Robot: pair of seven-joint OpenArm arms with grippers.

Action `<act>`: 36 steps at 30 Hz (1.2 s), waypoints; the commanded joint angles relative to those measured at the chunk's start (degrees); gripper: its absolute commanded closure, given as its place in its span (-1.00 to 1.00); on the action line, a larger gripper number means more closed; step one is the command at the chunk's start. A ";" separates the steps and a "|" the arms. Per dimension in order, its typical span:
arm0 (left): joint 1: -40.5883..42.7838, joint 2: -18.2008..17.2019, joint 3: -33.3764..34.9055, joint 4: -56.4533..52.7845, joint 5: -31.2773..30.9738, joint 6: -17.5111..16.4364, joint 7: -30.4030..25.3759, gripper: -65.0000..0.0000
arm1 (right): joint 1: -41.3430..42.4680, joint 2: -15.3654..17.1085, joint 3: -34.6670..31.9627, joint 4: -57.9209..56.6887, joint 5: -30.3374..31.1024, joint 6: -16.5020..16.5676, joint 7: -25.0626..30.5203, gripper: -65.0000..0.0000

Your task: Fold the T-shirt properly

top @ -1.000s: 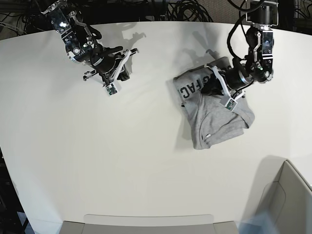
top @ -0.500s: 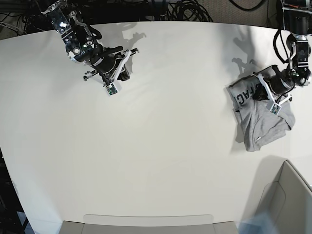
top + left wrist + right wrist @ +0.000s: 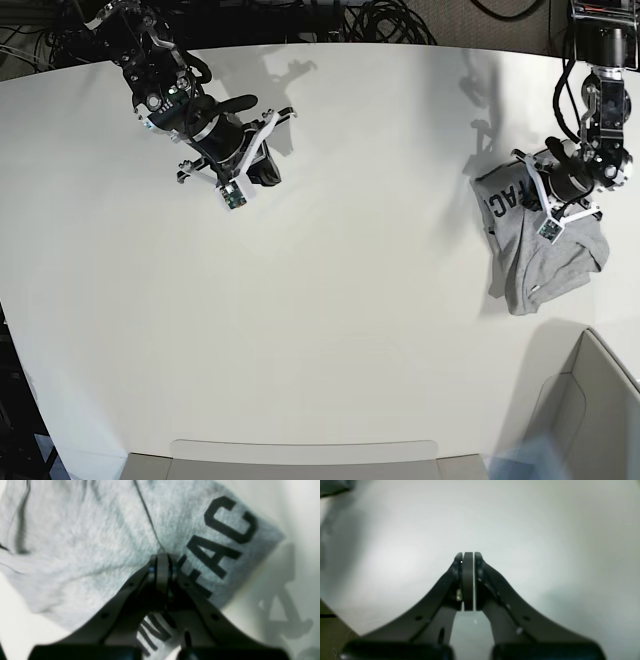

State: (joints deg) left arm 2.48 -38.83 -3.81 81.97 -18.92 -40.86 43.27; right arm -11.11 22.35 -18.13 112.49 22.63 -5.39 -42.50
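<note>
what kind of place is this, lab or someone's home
Most likely a robotics lab: two arms work over a bare white table, black cables pile up behind it, and the left gripper grips a grey T-shirt.

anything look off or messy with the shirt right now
Yes. The T-shirt is a crumpled, lopsided bundle near the table's edge, not a flat fold: lettering partly tucked under, layers bunched. The left gripper is shut on it; the right gripper is shut on nothing.

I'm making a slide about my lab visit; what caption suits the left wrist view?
Left gripper shut on the heather-grey cotton T-shirt, black block lettering showing, above a white table.
</note>
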 commanded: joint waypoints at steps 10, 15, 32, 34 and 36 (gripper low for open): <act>2.93 20.15 -32.36 27.70 0.50 0.86 5.04 1.00 | -10.29 2.49 0.68 6.06 -3.60 -0.11 4.65 1.00; 9.78 30.70 -37.37 32.27 8.85 0.86 0.29 1.00 | -21.63 2.13 2.79 6.06 -5.18 -0.28 15.64 1.00; 30.18 43.09 -39.39 28.40 17.29 0.86 -16.06 1.00 | -46.69 -1.29 15.62 5.71 -5.36 -0.28 26.72 1.00; 31.94 43.36 -40.98 28.14 17.29 0.86 -16.06 1.00 | -48.62 -1.38 15.98 5.54 -5.36 -0.28 26.72 1.00; 32.82 43.44 -42.38 27.87 17.38 0.86 -16.06 1.00 | -50.29 -1.38 15.98 5.01 -5.36 -0.28 26.72 1.00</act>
State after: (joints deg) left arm 34.79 4.93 -45.84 109.10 -1.15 -40.27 28.40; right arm -60.42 20.75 -2.24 116.95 17.12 -6.04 -16.58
